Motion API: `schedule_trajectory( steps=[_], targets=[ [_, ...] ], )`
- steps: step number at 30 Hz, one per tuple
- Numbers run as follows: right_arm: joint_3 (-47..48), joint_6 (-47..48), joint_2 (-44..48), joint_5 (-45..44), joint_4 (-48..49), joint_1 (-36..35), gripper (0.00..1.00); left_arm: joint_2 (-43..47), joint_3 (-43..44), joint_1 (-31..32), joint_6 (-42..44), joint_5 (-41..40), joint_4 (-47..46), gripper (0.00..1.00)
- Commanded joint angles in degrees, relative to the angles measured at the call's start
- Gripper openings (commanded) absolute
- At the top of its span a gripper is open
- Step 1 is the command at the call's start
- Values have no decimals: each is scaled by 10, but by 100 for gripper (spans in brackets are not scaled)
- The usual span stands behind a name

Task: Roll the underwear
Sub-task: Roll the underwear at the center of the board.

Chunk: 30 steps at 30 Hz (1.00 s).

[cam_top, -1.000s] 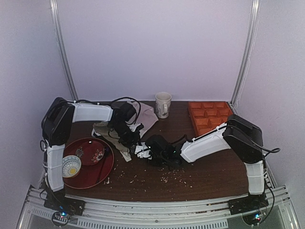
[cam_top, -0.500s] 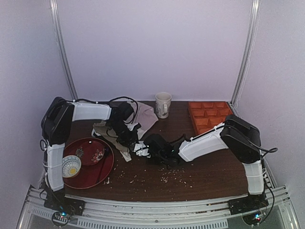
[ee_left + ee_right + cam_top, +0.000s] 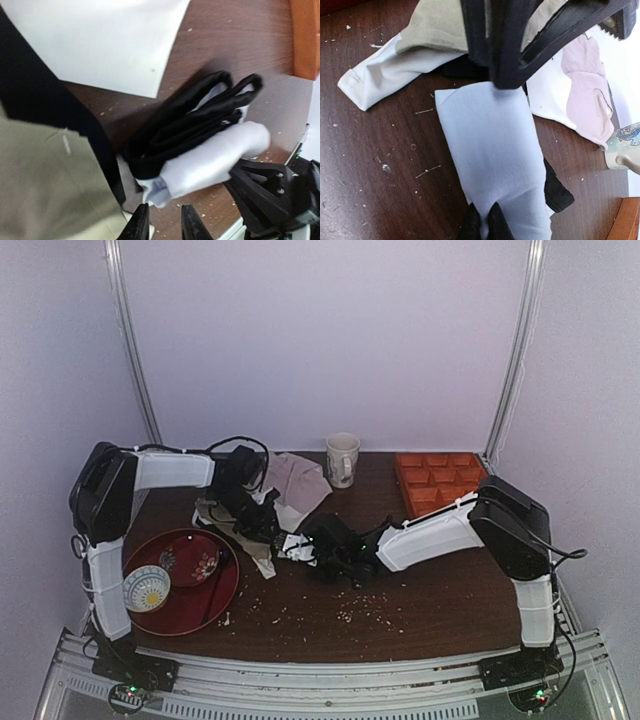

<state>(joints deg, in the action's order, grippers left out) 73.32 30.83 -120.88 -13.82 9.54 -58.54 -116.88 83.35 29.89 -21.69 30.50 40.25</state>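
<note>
The underwear (image 3: 492,150) lies as a loose white roll with black hems on the brown table, near the middle in the top view (image 3: 297,547). My right gripper (image 3: 485,221) is shut, pinching the white fabric at the roll's near end. In the left wrist view the roll (image 3: 200,145) shows its stacked black edges and white outer layer. My left gripper (image 3: 165,226) is open, its tips just short of the roll's white corner, with bare table between them. The right gripper (image 3: 272,197) appears there at the roll's other end.
An olive-beige garment (image 3: 45,185) and a pale cloth (image 3: 297,480) lie to the left and behind the roll. A mug (image 3: 342,458) stands at the back, an orange divided tray (image 3: 438,483) at back right. A red plate (image 3: 200,585) with a bowl (image 3: 148,588) sits front left. Crumbs dot the table.
The right gripper has shut on the underwear's white fabric and shifted slightly left. The left arm has drawn back and to the left.
</note>
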Motion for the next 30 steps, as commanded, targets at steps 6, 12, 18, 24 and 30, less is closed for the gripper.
schedule_trajectory(
  steps=[6,12,18,24,30],
  targets=[
    [48,-112,23,146,-162,5,0,74,-14,-17,-37,18,-38,32],
    [94,-160,-7,205,-214,27,0,95,-46,-17,-58,-6,-47,32],
    [145,-207,-39,278,-269,61,0,137,-85,-23,-82,-49,-49,32],
    [199,-248,-81,358,-326,91,0,196,-123,-23,-107,-73,-55,32],
    [204,-313,-94,425,-310,119,0,238,-166,-22,-140,-73,-78,32]
  ],
)
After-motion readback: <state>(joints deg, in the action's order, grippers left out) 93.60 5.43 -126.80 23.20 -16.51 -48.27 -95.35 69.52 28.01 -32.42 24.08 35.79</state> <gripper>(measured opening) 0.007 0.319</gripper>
